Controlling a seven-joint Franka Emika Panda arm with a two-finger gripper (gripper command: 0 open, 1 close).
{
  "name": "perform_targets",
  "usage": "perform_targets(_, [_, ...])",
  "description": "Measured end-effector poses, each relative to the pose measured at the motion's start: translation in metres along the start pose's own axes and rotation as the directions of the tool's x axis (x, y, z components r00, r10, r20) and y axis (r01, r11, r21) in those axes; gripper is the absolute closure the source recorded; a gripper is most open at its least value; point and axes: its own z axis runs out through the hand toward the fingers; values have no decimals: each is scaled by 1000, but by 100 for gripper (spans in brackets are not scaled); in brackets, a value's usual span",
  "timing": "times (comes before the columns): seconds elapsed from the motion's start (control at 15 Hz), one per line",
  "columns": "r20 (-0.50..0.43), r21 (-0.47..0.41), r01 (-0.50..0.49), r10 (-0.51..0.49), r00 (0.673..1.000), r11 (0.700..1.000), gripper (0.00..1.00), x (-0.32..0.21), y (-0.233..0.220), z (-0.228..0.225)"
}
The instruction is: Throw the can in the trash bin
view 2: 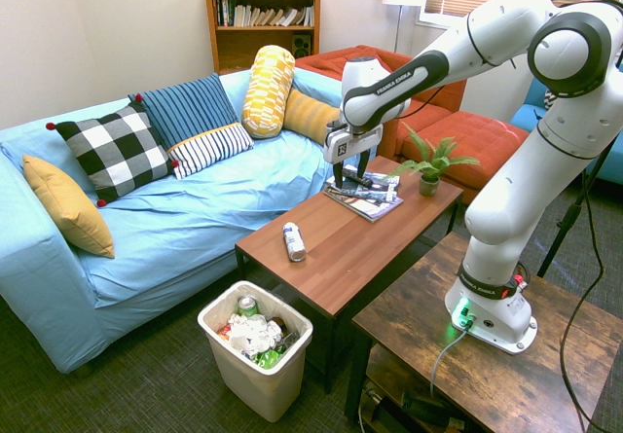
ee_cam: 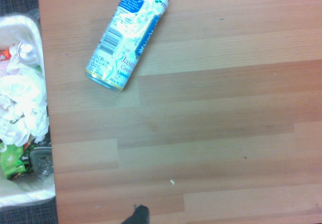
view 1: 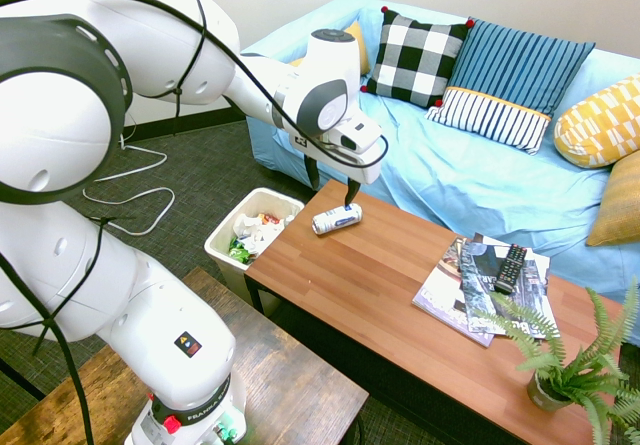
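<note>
Silver-white with blue markings, the can (view 1: 336,219) lies on its side near the end of the wooden coffee table (view 1: 400,305) closest to the trash bin (view 1: 222,241). The bin stands on the floor just beside that table end and already holds crumpled paper and wrappers. The gripper (view 1: 348,197) hangs above the can, apart from it; its fingers are spread. Progress: the can is not yet grasped, so pick-up, carry and release all remain. The wrist view alone shows the can's barcode and print; only the second exterior view shows the open table between can and magazines (view 2: 365,196).
</note>
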Motion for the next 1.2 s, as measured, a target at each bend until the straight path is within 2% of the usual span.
perform_targets(0.2, [8, -3, -13, 13, 1000, 1000, 0, -3, -7, 4])
perform_targets(0.53, [61, 5, -136, 136, 989, 991, 0, -10, -75, 28])
perform_targets(0.87, [111, -53, -259, 264, 958, 964, 0, 2, -150, 96])
perform_targets(1.2, [82, -127, -352, 364, 928, 927, 0, 26, -172, 171])
